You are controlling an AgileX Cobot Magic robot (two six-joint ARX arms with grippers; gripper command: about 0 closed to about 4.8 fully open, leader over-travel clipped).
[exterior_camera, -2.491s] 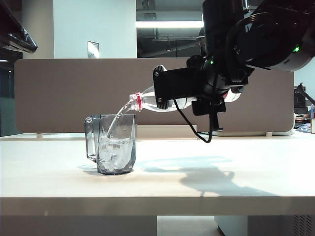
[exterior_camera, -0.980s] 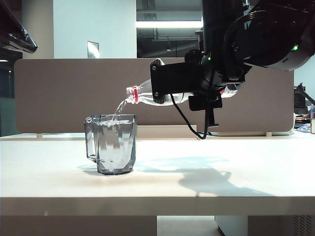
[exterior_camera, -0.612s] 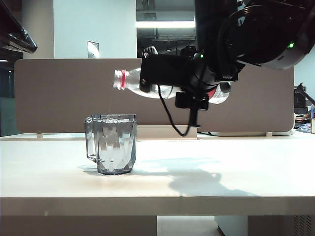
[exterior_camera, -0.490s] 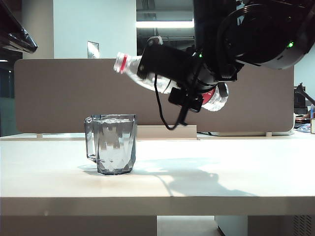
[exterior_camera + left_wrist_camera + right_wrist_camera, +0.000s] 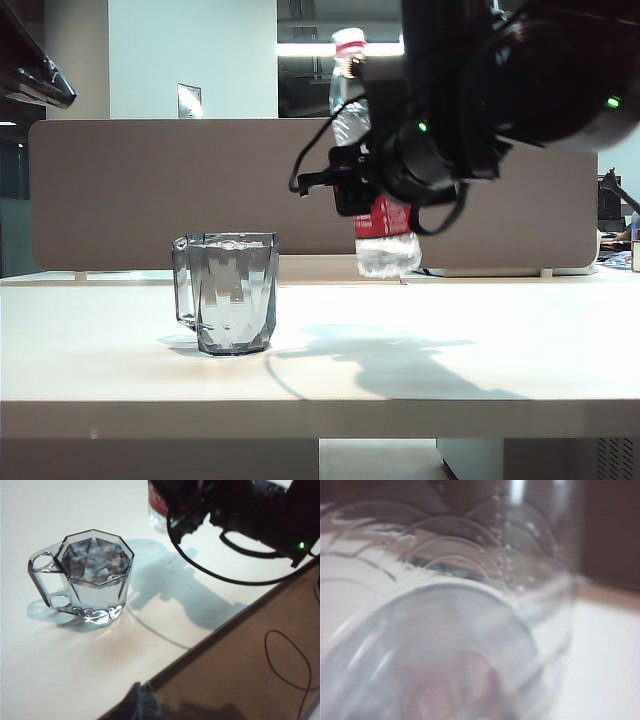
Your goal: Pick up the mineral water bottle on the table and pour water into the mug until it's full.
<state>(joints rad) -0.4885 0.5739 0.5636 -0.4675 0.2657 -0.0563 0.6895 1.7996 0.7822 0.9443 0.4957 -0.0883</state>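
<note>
Behind the table (image 5: 500, 370) runs a long beige partition, with a lit office ceiling above it. From where I stand, the right gripper (image 5: 372, 180) is high over the tabletop, to the right of the mug, and it is clamped around the middle of the mineral water bottle (image 5: 385, 245). That bottle stands upright in the grip, mouth and red neck ring at the top, its red-and-white label just under the fingers and its base hanging clear of the table. A little water (image 5: 388, 262) sits in its bottom. The right wrist camera sees almost nothing but the bottle's clear ribbed wall (image 5: 470, 630), pressed up close and blurred.

A black cable loops from the gripper toward the bulky dark arm, which fills the upper right of the exterior view.

Well apart from the bottle, to its left, the smoky grey mug (image 5: 226, 292) stands upright on the table, handle away from the bottle. Its water (image 5: 96, 560) reaches close to the rim.

The left gripper does not appear in any view, so I cannot say how it stands; its wrist camera looks down on the mug (image 5: 90, 577) from above.
</note>
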